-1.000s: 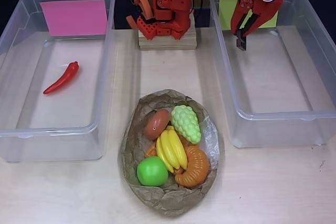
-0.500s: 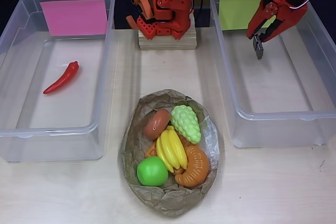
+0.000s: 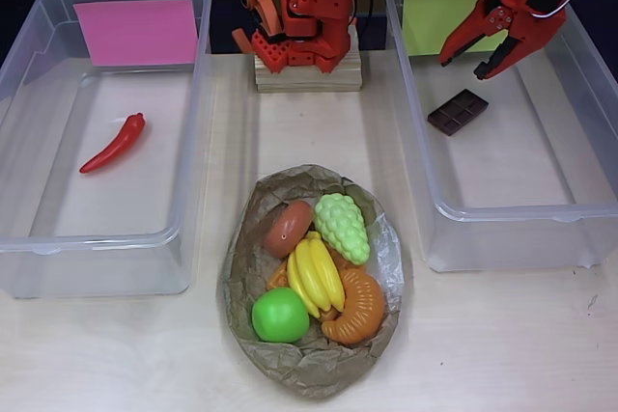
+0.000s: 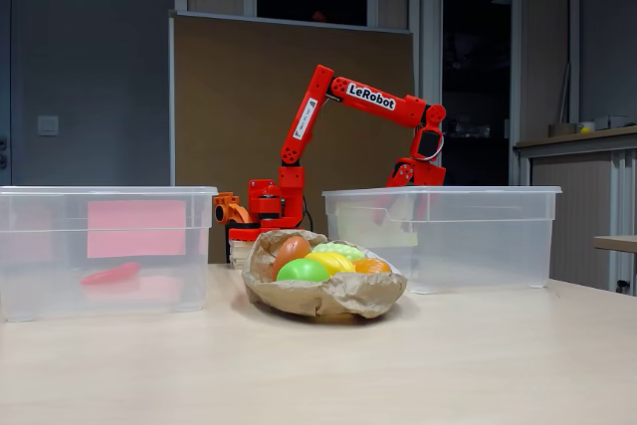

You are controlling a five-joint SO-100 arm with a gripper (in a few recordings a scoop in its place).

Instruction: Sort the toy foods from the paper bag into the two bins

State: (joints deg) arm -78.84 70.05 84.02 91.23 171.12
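Chocolate bar point(image 3: 458, 111) in yellow-green bin point(image 3: 502, 209), fingers point(image 3: 466, 53) spread above

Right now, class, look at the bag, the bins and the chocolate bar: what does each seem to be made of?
Paper bag: brown paper, matt, heavily creased; a shiny clear patch looks like tape.
Bins: clear plastic, likely rigid; you can see straight through the walls.
Chocolate bar: probably moulded plastic, brown with neat segments.

You can read "LeRobot" on a white sticker on the red arm point(image 4: 370, 98), pink label point(image 3: 136, 31) blank, yellow-green label point(image 3: 436, 18) blank
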